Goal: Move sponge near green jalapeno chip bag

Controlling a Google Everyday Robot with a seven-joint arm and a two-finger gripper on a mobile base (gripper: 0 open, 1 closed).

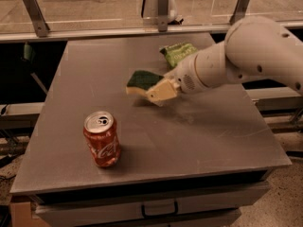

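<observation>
The claw (157, 91) sat over the middle of the grey desk (213, 141), clenched on the sponge (141, 80); its pale fingers (163, 90) gripped the sponge's right end, so that the dark green scouring top faced upward and the yellow foam showed along the lower edge; the sponge seemed to be held just off the desk, with a faint shadow beneath it, though whether it touched the surface could not be told for certain. The white arm (246, 56) reached in from the right side and crossed in front of the green jalapeno chip bag (176, 53); only the bag's left part showed, lying flat near the desk's far edge, behind and to the right of the sponge; the two were near each other but apart. A red soda can (101, 139) stood upright toward the front left of the desk, well apart from both the sponge and the bag; below the desk's front edge a drawer with a dark handle (159, 208) was in view.
</observation>
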